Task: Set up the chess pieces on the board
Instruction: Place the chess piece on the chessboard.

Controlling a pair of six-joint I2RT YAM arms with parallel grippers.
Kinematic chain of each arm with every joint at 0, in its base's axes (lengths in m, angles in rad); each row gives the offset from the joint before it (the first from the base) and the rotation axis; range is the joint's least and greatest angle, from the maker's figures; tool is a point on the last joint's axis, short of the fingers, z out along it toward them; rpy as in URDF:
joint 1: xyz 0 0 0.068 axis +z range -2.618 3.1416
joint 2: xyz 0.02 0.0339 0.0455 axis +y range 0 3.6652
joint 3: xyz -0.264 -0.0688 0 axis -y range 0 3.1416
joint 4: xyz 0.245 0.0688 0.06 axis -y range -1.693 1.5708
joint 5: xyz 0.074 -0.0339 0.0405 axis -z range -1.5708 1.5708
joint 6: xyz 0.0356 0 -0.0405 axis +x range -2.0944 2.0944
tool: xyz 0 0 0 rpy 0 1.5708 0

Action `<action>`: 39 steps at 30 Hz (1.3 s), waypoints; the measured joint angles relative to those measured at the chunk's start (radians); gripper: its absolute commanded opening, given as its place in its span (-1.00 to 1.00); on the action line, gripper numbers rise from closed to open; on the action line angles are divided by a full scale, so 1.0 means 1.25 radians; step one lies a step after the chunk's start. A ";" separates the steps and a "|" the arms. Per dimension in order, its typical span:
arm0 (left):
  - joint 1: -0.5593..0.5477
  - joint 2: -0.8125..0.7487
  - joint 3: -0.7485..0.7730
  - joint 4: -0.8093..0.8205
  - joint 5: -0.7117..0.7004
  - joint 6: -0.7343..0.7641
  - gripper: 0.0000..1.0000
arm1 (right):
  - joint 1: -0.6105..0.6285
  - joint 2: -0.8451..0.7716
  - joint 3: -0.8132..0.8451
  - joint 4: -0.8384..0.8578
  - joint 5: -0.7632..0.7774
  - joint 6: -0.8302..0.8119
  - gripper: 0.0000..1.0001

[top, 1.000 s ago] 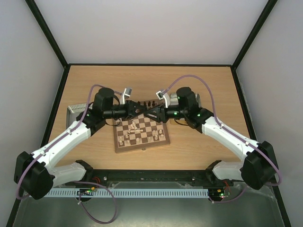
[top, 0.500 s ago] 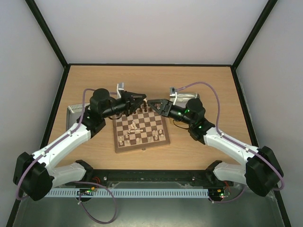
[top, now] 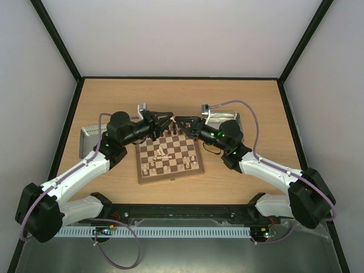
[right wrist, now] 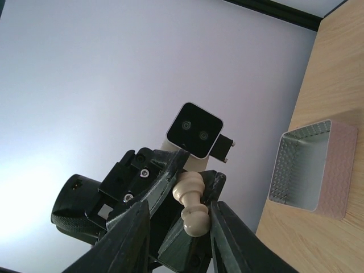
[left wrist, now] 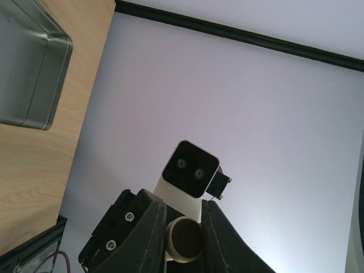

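Note:
The board (top: 170, 178) lies between the arms, with several pale chess pieces (top: 162, 152) scattered on it. Above its far edge the two grippers meet tip to tip. My left gripper (top: 169, 120) (left wrist: 183, 203) is shut on the base of one pale chess piece (left wrist: 185, 238) (right wrist: 193, 219), whose round underside faces the left wrist camera. The head of that piece pokes between the fingers of my right gripper (top: 177, 121) (right wrist: 180, 206). The right-hand finger (right wrist: 227, 227) touches it, while the left-hand one stands clear, so the jaws are open.
Dark chessmen (top: 172, 132) stand along the board's far row. One metal tin (top: 89, 136) (left wrist: 28, 68) sits to the left of the board. Another (top: 232, 118) (right wrist: 310, 170) stands at the right, behind the right arm. Black-framed walls enclose the table.
Both grippers have moved a little toward the board's far edge, still facing each other. The right one has moved left, bringing its jaws around the head of the piece the left holds.

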 measured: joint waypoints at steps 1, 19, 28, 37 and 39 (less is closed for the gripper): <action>0.000 0.000 -0.003 0.003 -0.001 -0.004 -0.81 | 0.002 0.000 0.000 -0.002 0.003 0.002 -0.44; 0.002 -0.031 -0.047 -0.008 -0.047 0.023 -0.02 | 0.020 0.009 0.085 -0.219 0.040 -0.031 -0.97; 0.007 -0.137 -0.053 -0.352 -0.244 0.333 0.50 | 0.019 0.074 0.324 -0.739 0.137 -0.275 -0.97; 0.011 -0.278 -0.053 -0.628 -0.460 0.638 0.52 | 0.052 0.347 0.594 -1.215 0.267 -0.517 -0.97; 0.011 -0.298 -0.053 -0.660 -0.475 0.686 0.52 | 0.072 0.394 0.637 -1.285 0.284 -0.546 -0.97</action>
